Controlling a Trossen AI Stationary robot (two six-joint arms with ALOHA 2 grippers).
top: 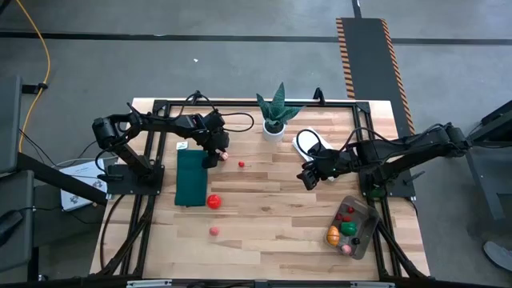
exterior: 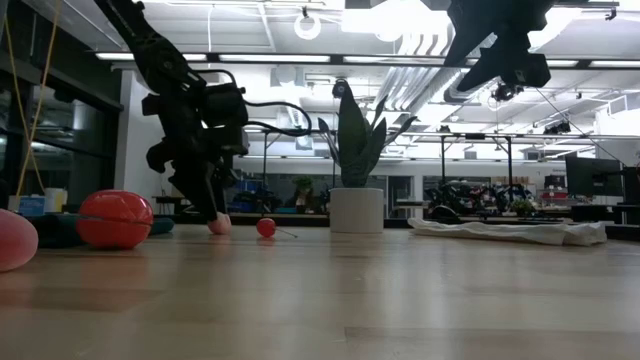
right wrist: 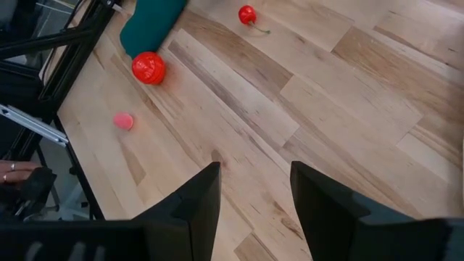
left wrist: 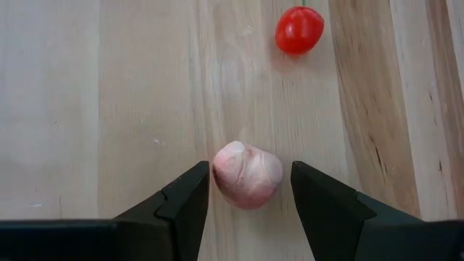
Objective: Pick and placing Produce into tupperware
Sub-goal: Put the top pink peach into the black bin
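A pale pink garlic-like piece of produce [left wrist: 246, 174] lies on the wooden table just right of the dark green mat [top: 191, 178]. My left gripper [left wrist: 250, 192] is lowered over it and open, with one finger on each side and a narrow gap at each. A small red cherry [left wrist: 299, 30] lies just beyond. A red tomato [top: 214, 202] and a small pink piece [top: 214, 231] rest nearer the front. The tupperware [top: 365, 232] at the front right holds several pieces. My right gripper [right wrist: 254, 196] hangs open above the table's middle right.
A spiky green plant in a white pot [top: 276, 116] stands at the far edge, and a folded white cloth [top: 308, 142] lies to its right. Black frame rails run along the table's left and right sides. Bare wood lies between the two arms.
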